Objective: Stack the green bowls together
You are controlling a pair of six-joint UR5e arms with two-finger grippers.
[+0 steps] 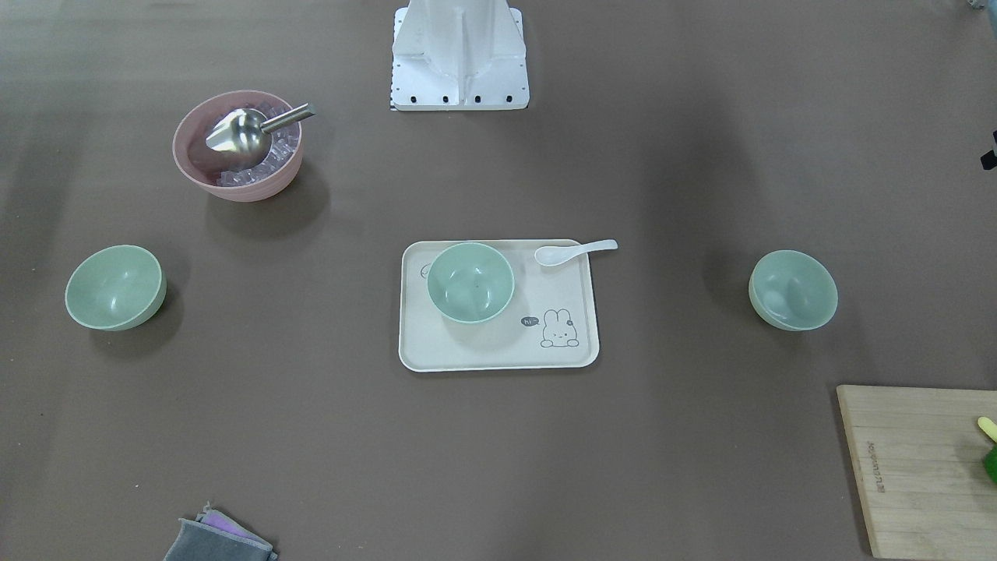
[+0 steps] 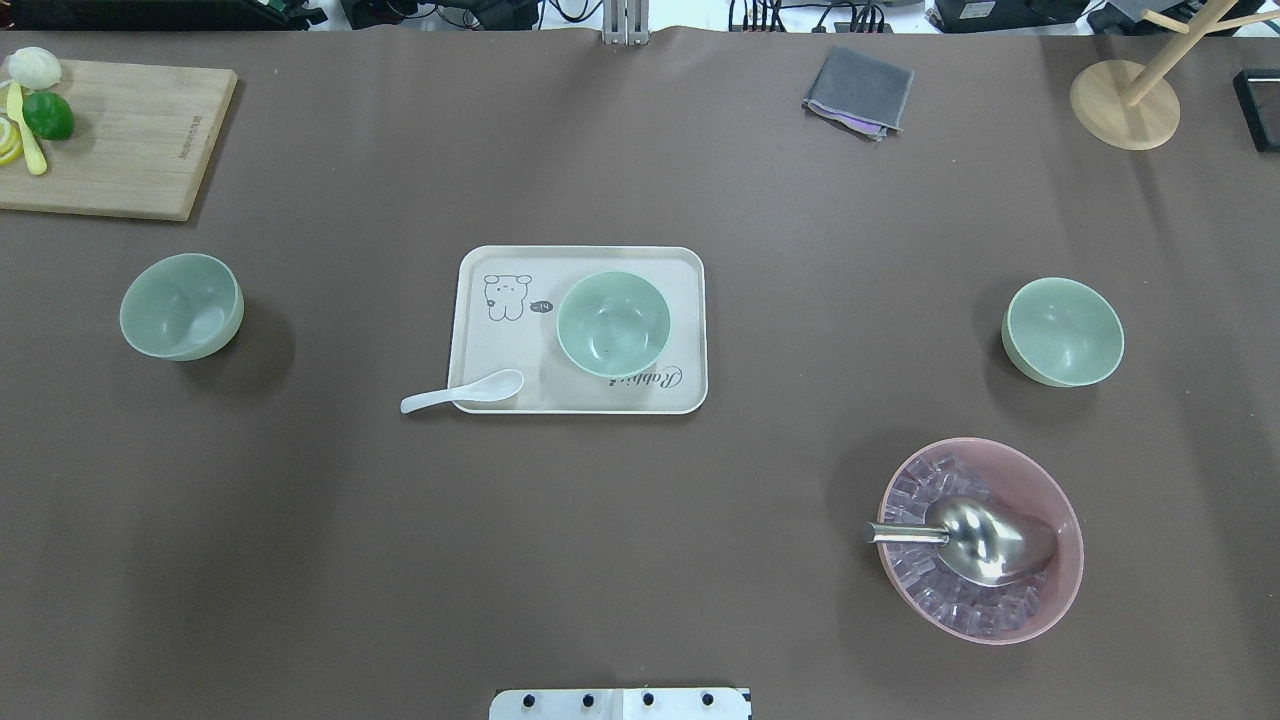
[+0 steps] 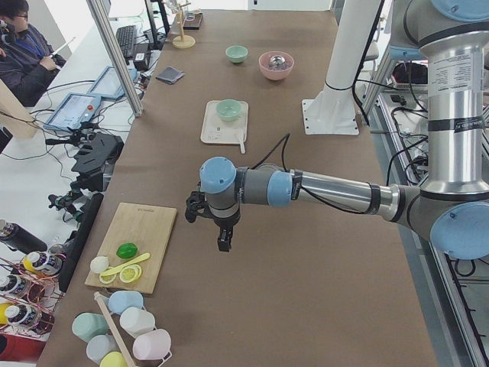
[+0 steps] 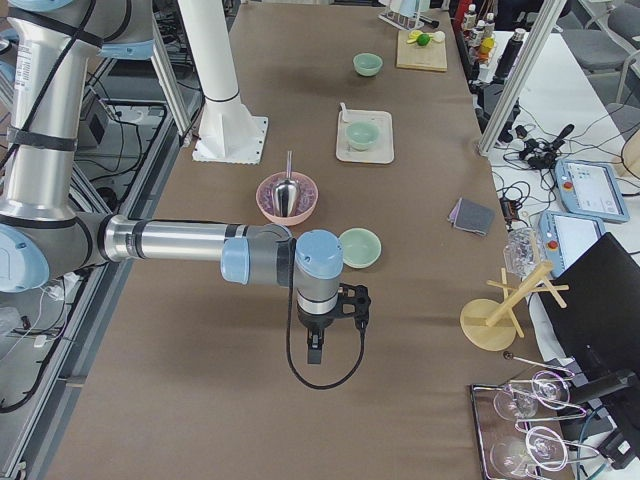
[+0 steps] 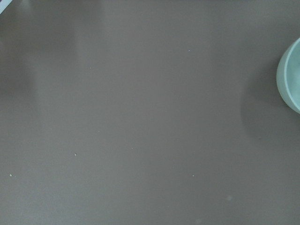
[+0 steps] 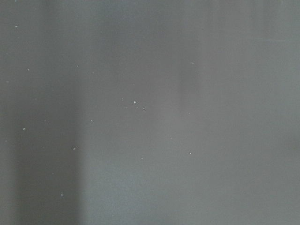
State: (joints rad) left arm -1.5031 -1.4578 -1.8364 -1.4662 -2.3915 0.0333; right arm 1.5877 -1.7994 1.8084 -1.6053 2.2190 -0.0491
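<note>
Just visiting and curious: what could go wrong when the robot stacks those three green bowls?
The spoon lies half on the tray beside the middle green bowl; a nudge might knock it off. The pink bowl with ice stands close to the right green bowl, so a reach there may bump it.

I see plain mint-green on all three: centre bowl (image 2: 612, 322), 9 o'clock bowl (image 2: 180, 305), 3 o'clock bowl (image 2: 1062, 330). Cream tray (image 2: 490, 345), grey rabbit print (image 2: 507, 297); pink bowl (image 2: 1067, 560), silver scoop (image 2: 985, 540), brown table (image 2: 640, 560).
</note>
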